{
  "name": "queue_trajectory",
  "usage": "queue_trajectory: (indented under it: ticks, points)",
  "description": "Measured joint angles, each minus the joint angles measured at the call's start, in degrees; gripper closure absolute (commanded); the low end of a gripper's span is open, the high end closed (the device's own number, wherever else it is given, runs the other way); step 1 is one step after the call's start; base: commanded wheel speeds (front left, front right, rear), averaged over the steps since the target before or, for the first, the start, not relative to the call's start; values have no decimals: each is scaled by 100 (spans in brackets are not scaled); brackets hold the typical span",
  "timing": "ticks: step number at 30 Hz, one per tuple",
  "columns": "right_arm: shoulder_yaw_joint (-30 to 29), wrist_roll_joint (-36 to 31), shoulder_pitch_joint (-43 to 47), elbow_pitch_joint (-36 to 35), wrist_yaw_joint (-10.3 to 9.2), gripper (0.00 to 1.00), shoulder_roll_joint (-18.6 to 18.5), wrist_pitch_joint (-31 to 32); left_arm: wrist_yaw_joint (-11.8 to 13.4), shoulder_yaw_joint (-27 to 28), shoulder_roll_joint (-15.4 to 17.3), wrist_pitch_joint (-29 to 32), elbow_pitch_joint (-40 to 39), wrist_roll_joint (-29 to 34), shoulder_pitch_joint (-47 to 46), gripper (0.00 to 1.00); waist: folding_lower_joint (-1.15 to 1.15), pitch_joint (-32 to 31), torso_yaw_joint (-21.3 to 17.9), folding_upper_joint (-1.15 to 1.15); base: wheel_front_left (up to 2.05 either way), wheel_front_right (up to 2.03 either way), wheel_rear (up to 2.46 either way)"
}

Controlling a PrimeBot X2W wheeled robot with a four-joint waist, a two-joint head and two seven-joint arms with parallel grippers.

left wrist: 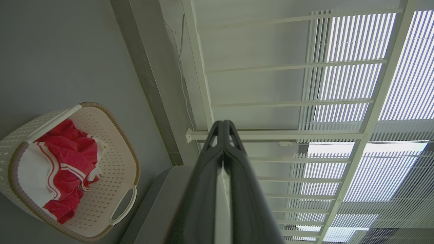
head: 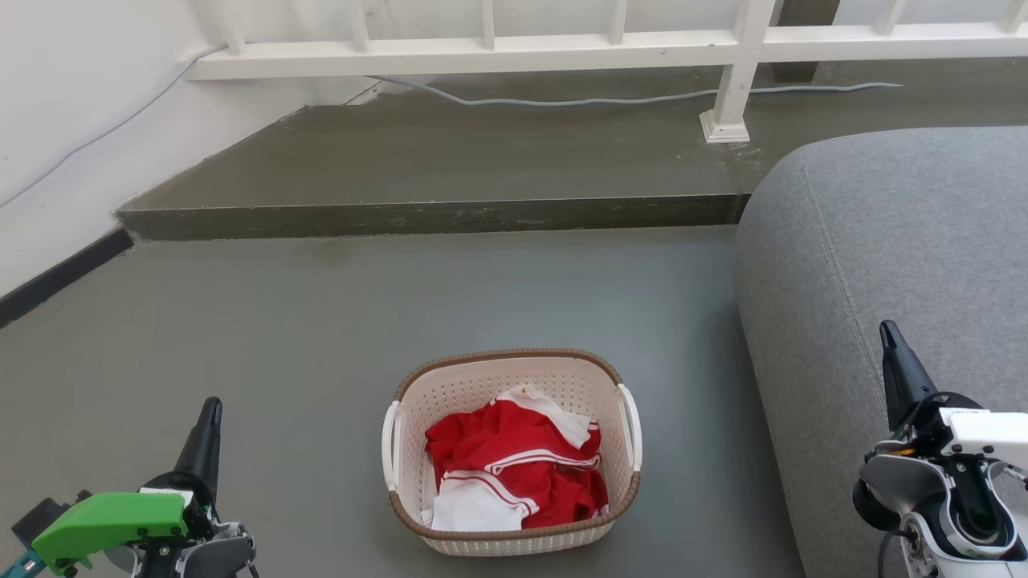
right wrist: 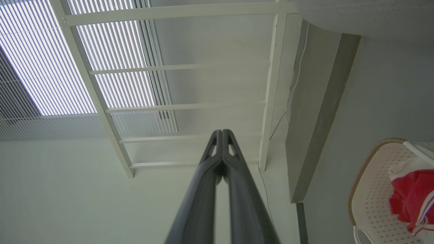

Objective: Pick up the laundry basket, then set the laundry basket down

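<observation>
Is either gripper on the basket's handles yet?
No, the left gripper and right gripper are both shut and apart from the laundry basket, which sits on the floor between them.

The right gripper (right wrist: 222,133) rises with its dark jaws pressed together along their length. Behind the gripper stands a white railing (right wrist: 271,84). To the gripper's left, well apart from it, the laundry basket (right wrist: 373,189) sits on the grey floor (right wrist: 390,84), holding red-and-white cloth (right wrist: 408,198).
</observation>
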Motion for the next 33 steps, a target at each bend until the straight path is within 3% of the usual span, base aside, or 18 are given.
queue_trajectory:
  ticks: [33]
  points:
    - [-23, 0, -52, 140, 51, 100, 1, 41, -55, 14, 0, 24, 89, 0, -54, 100, 0, -6, 0, 0, 0, 0, 0]
